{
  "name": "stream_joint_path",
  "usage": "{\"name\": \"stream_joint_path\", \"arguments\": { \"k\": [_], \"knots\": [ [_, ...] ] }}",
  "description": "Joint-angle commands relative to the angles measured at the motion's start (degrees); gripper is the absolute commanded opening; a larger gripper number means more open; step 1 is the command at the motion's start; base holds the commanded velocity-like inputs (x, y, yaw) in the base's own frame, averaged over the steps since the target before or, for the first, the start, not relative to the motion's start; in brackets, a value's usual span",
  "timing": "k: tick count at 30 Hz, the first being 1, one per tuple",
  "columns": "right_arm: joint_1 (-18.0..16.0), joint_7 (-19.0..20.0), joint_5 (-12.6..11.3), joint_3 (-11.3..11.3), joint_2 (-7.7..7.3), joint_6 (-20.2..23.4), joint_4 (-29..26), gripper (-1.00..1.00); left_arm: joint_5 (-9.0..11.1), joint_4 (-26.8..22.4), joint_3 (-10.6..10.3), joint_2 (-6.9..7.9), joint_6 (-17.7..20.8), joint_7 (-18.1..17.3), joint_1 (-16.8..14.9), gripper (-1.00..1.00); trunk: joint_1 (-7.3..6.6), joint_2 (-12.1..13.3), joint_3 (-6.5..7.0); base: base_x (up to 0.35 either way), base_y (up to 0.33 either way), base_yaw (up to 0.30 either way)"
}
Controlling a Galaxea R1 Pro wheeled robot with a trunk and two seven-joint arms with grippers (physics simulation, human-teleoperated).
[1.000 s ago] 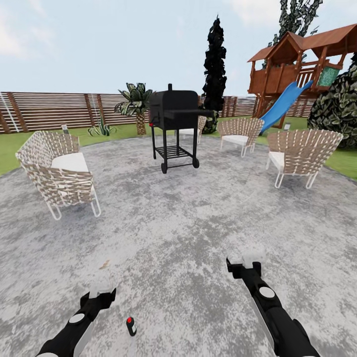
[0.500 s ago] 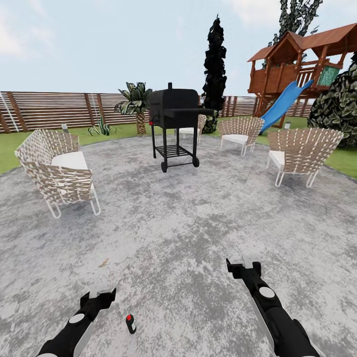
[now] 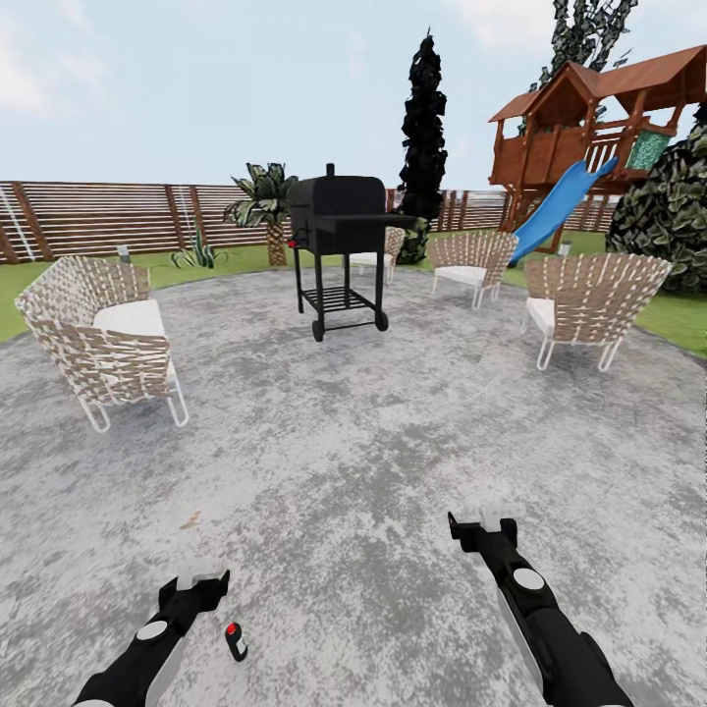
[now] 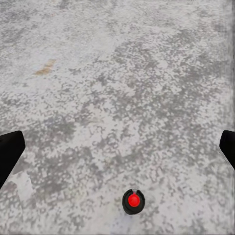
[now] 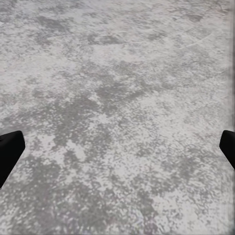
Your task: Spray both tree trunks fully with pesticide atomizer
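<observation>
I count four woven wicker chairs with white cushions: one at the left [image 3: 103,344], two at the right [image 3: 586,306] [image 3: 469,263], one behind the grill [image 3: 381,250]. One black wheeled barbecue grill [image 3: 337,250], one small black red-topped bottle [image 3: 236,640], one wooden play tower with a blue slide [image 3: 589,137], my two tools [image 3: 194,581] [image 3: 483,525].

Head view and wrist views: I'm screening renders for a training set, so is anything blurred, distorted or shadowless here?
Head view: wide-angle bowing of the fence, flat daylight, hardly any cast shadows. Left wrist view: pesticide atomizer fairly crisp, paving soft toward the edges. Right wrist view: blotchy, smeared paving texture.
</observation>
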Motion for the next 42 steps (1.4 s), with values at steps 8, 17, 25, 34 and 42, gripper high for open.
{"name": "stream_joint_path", "arguments": {
  "k": [8,17,25,34,42],
  "knots": [
    [0.01,0.01,0.48,-0.01,0.0,0.34,-0.09,1.0,-0.07,-0.06,0.15,-0.06,-0.18,-0.02,-0.03,1.0,-0.01,-0.02,-0.05,0.0,-0.029,0.0],
    [0.02,0.01,0.47,-0.01,0.0,0.34,-0.13,1.0,-0.01,-0.03,0.14,-0.02,-0.18,-0.02,-0.03,1.0,0.65,-1.22,-0.59,0.0,-0.001,0.0],
    [0.0,0.0,0.47,-0.01,0.0,0.34,-0.11,1.0,-0.01,-0.01,0.14,-0.03,-0.18,-0.02,-0.03,1.0,2.41,-4.43,-2.02,0.0,0.0,0.0],
    [0.0,-0.13,0.47,-0.01,0.0,0.34,-0.09,1.0,-0.01,-0.01,0.21,0.03,-0.18,-0.02,-0.03,1.0,4.38,-8.04,-3.82,0.0,0.0,0.0],
    [0.01,-0.14,0.48,-0.01,0.0,0.34,-0.09,1.0,-0.01,0.31,0.25,0.07,-0.18,-0.02,-0.05,1.0,6.14,-11.25,-5.95,0.0,0.0,0.0]
  ]
}}
